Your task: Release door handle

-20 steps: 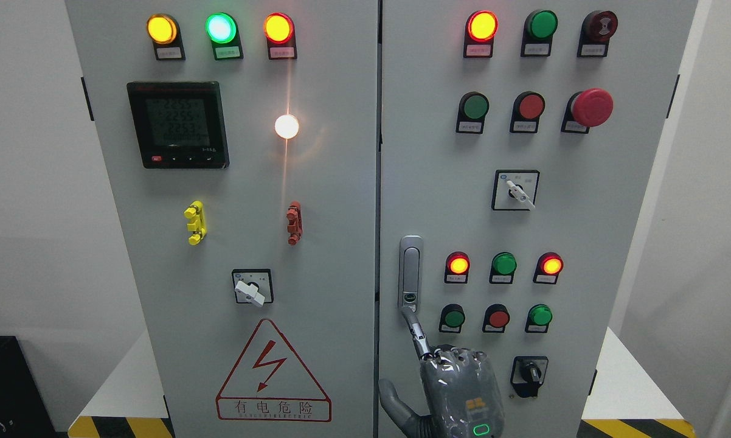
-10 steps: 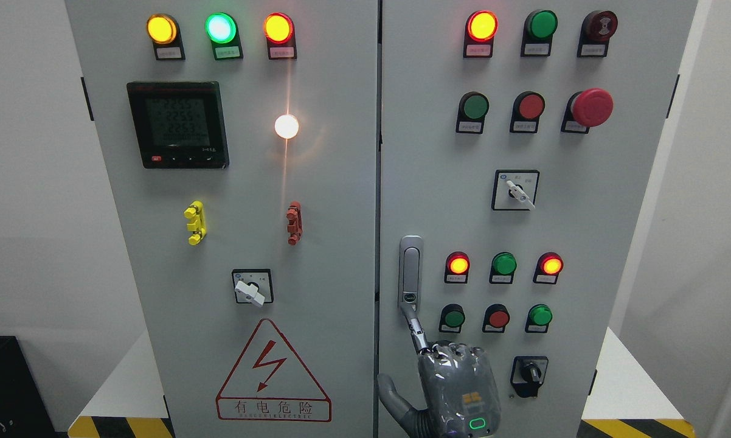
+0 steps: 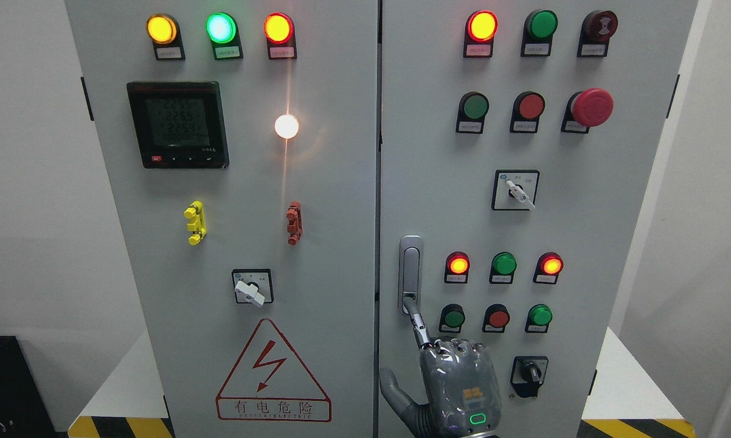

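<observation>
The silver door handle stands upright at the left edge of the cabinet's right door. My right hand comes up from the bottom edge, its back toward the camera. Its index finger is stretched up and to the left, and the tip touches the round lock button at the handle's lower end. The other fingers are curled and the thumb sticks out to the left; nothing is grasped. The handle lies flat in its housing. My left arm does not show.
Lit and unlit round buttons sit just right of the handle, with a black rotary switch lower right. A red mushroom stop button juts out higher up. The left door carries a meter, a switch and a warning triangle.
My right hand has moved a little. The index fingertip went from just below the handle's lower lock button onto it. The handle has not moved.
</observation>
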{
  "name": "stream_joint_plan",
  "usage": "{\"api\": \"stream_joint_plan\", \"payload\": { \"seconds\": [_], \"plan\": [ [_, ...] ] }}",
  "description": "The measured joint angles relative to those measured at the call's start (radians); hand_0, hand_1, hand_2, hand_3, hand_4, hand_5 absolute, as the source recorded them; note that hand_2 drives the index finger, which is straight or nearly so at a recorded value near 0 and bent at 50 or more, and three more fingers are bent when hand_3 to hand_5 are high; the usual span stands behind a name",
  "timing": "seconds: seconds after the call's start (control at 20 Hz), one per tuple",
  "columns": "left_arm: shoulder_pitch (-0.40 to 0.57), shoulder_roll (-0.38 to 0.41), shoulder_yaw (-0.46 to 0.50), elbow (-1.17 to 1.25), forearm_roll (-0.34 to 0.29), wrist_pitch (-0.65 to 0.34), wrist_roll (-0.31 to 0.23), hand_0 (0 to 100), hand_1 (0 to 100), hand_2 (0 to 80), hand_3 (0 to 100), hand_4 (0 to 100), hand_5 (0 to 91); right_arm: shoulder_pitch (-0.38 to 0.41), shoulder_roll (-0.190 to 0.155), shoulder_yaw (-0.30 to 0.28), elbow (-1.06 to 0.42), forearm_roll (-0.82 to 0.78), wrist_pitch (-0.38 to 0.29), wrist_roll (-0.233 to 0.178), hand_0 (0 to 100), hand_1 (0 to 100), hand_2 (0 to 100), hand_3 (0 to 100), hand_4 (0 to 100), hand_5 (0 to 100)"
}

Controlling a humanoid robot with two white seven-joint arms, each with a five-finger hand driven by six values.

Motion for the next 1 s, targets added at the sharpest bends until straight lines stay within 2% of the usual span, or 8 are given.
{"api": "stream_joint_plan", "payload": {
  "seconds": [1.0],
  "plan": [
    [0.0, 0.0, 0.0, 0.0, 0.0, 0.0, 0.0, 12, 56, 0.0, 0, 0, 0.0, -0.013, 0.004, -0.004, 0.018, 0.001, 0.019, 0.004, 34, 38, 0, 100, 100, 100]
  ]
}}
